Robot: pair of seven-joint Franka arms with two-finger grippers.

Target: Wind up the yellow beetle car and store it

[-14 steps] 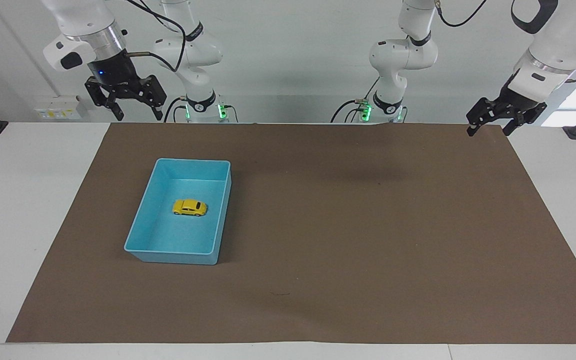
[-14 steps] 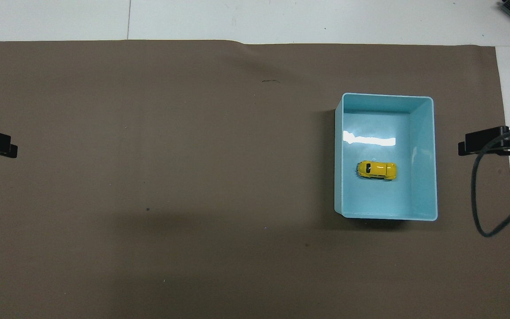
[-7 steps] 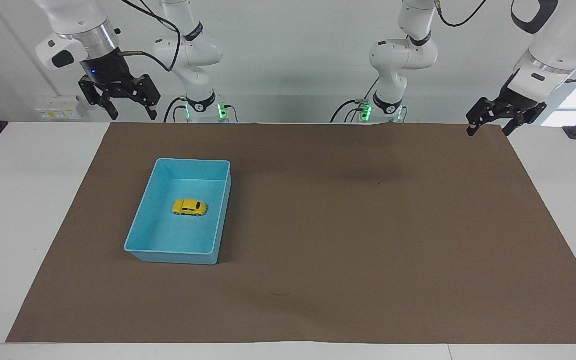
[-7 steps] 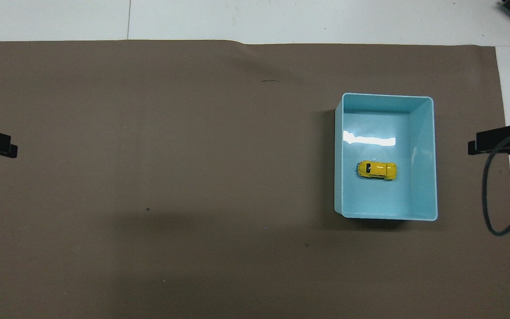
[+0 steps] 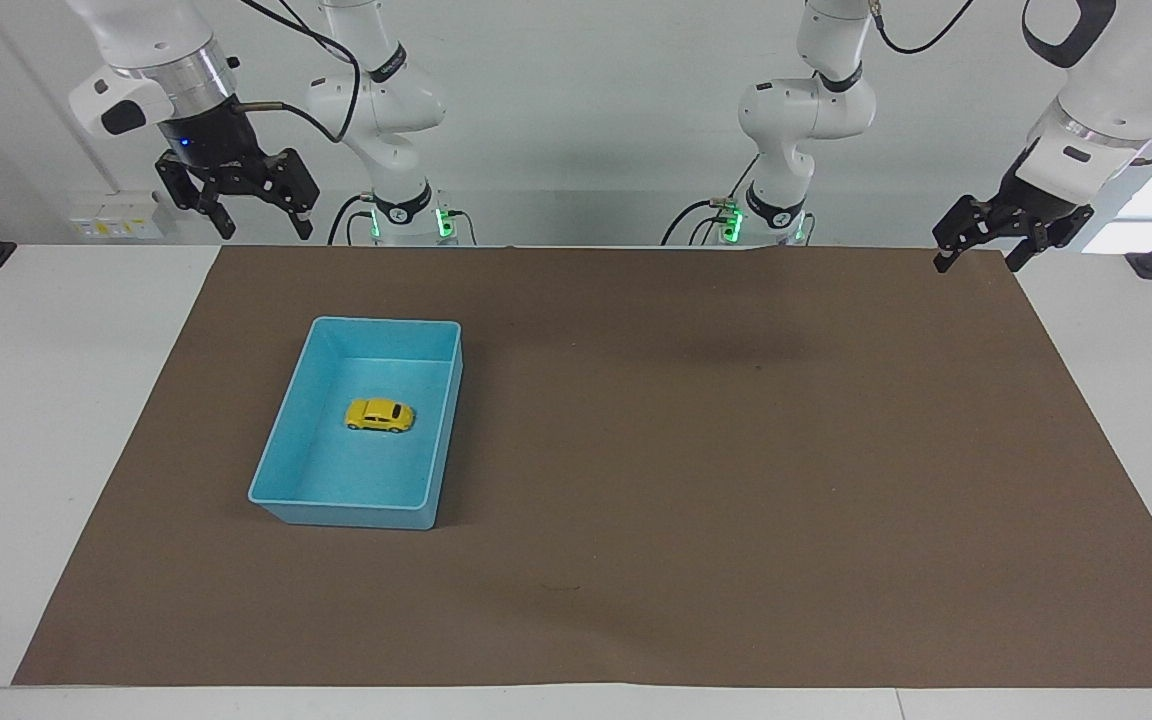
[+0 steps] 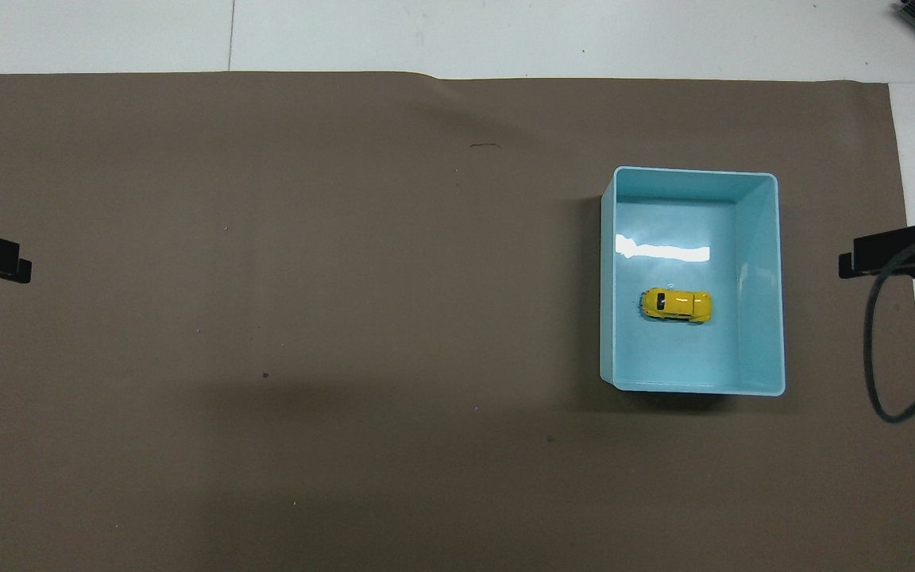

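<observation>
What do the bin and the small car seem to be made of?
Bin: probably smooth, glossy plastic; a bright glare streak lies on its floor. Car: glossy yellow shell with small highlights, painted metal or plastic; I cannot tell which.

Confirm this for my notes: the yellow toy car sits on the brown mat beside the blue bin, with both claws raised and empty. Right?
Not quite. The yellow toy car sits inside the blue bin, on its floor, not on the brown mat beside it; the overhead view shows this. The left claw and right claw are indeed raised and empty.

Left claw (image 5: 976, 252) raised, jaws apart, empty. Right claw (image 5: 256, 215) raised, jaws apart, empty.
</observation>
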